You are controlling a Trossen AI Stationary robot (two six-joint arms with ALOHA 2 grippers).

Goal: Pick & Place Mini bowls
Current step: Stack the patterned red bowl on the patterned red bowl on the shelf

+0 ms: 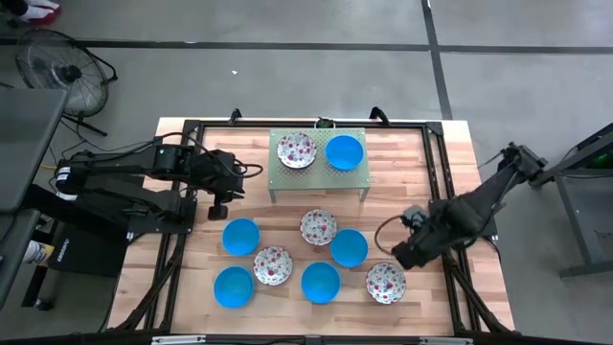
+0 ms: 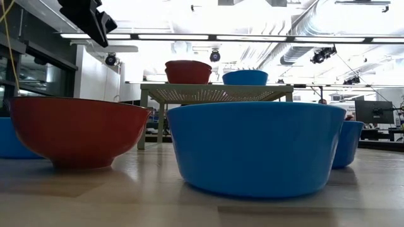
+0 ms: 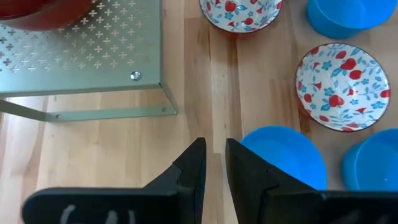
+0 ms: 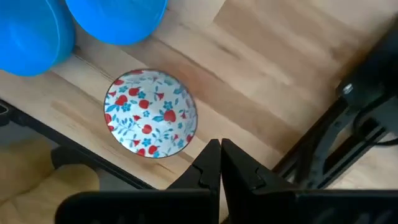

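While seven mini bowls [image 1: 320,281] sit grouped on the wooden table [image 1: 421,172] — four blue, three floral — the right gripper [image 1: 400,254] hangs just beside the floral bowl [image 1: 385,283] at the front right, fingers pressed together and empty. Farther back, the left gripper [image 1: 218,208] hovers behind a blue bowl [image 1: 240,236], fingers slightly apart, holding nothing. Beyond, the green stand [image 1: 318,171] carries two more bowls.

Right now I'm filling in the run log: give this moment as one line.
stand: floral bowl + blue bowl | table: seven bowls | left gripper: empty, left of stand | right gripper: shut, empty, beside floral bowl
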